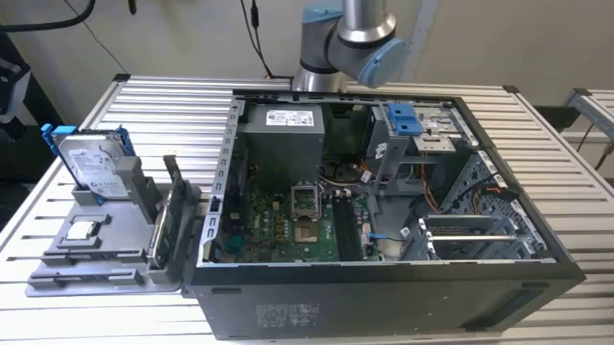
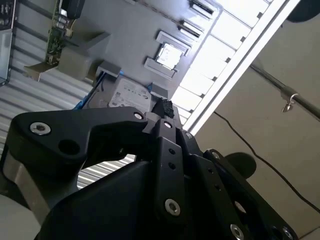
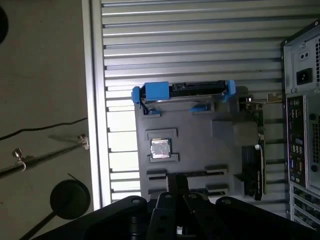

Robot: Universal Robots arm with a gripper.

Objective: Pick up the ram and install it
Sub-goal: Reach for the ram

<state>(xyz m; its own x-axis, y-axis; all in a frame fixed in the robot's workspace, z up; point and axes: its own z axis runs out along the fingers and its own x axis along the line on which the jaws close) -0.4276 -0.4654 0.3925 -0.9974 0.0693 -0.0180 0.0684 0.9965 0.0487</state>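
The ram point(image 1: 159, 241) is a dark, narrow stick standing on edge in a slot of the grey tray point(image 1: 106, 277), at the exterior view's left beside the open computer case point(image 1: 384, 302). In the first wrist view the ram point(image 3: 248, 172) lies along the tray's side nearest the case. My gripper point(image 3: 177, 182) is black and hangs well apart from the tray point(image 3: 200, 150). Its fingers look pressed together with nothing between them. In the second wrist view the gripper point(image 2: 162, 107) points toward the tray point(image 2: 130, 35).
On the tray stand a silver hard drive in a blue frame point(image 1: 93, 162), a square processor chip point(image 1: 80, 230) and a taller upright card point(image 1: 175, 188). Inside the case lies the green motherboard point(image 1: 287, 233) with dark memory slots point(image 1: 343, 224). The arm point(image 1: 347, 36) rises behind the case.
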